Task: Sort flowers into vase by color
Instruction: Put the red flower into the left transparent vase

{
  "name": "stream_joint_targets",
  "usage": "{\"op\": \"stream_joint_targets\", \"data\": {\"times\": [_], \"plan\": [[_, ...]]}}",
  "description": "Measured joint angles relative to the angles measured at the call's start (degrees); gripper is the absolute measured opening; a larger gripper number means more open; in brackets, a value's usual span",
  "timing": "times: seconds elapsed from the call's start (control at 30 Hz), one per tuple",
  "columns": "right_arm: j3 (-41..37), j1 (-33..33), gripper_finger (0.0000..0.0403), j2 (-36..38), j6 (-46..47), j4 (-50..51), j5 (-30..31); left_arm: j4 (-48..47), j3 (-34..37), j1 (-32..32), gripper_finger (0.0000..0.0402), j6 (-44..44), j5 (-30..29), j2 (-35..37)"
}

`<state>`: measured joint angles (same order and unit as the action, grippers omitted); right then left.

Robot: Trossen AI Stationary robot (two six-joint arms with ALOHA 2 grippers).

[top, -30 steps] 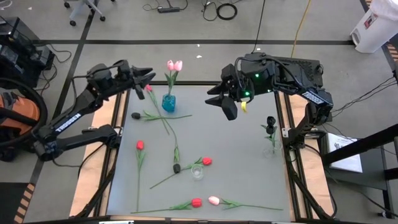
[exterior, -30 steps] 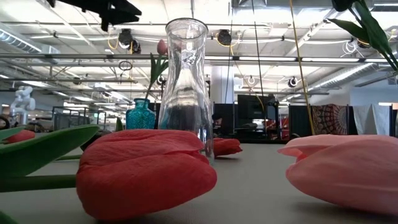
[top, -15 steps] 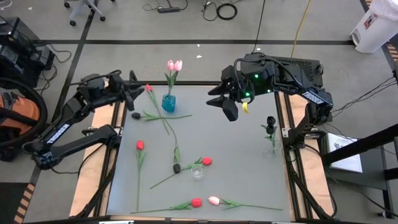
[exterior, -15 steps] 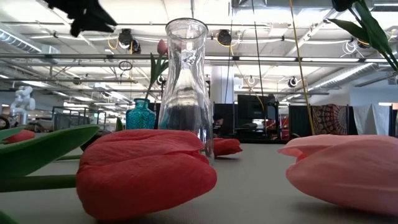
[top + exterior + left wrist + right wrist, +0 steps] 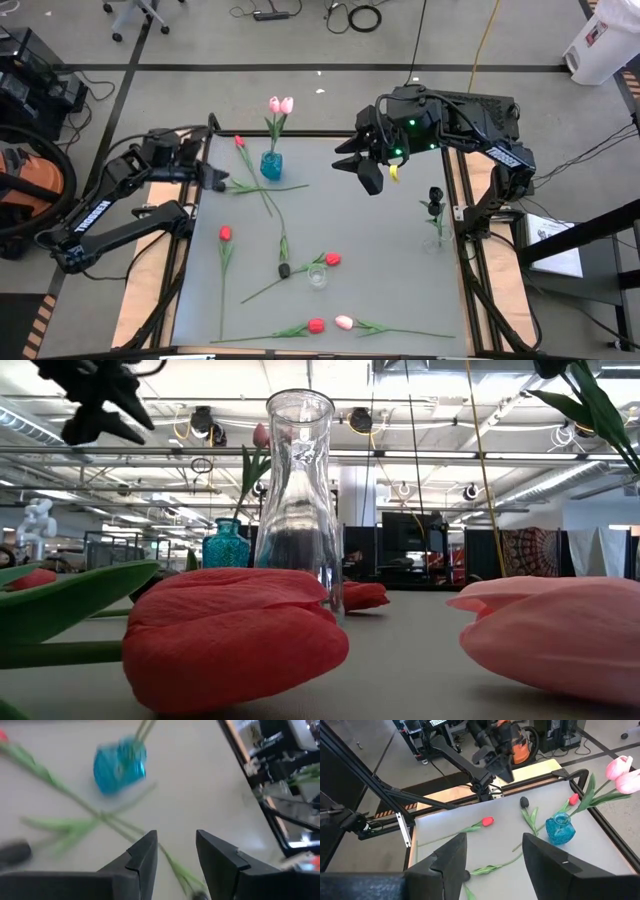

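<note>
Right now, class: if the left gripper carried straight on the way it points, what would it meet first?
Probably the crossed green stems on the table: the left gripper, fingers open and empty, points down at them. The blue vase lies farther on, though depth is unclear.

Your left gripper (image 5: 215, 178) hangs well above the table's left edge, its arm stretched in from the near left and the forearm running diagonally toward the far side. Its two dark fingers (image 5: 142, 857) stand apart with a clear gap between them and nothing in it (the wrist view shows this plainly). Your right gripper (image 5: 366, 172) hangs above the far middle of the table, the arm folded back to its base on the right, fingers (image 5: 451, 855) likewise spread and empty
</note>
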<state>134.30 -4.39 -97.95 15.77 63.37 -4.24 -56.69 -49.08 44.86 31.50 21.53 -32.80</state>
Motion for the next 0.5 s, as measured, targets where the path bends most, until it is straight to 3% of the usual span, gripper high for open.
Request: {"op": "stream_joint_targets", "data": {"times": [0.5], "plan": [[0.0,0.0,0.0185,0.0,-0.2,1.4,0.3,-6.4,0.0,-0.1,0.0142,11.2,14.5,0.0]]}}
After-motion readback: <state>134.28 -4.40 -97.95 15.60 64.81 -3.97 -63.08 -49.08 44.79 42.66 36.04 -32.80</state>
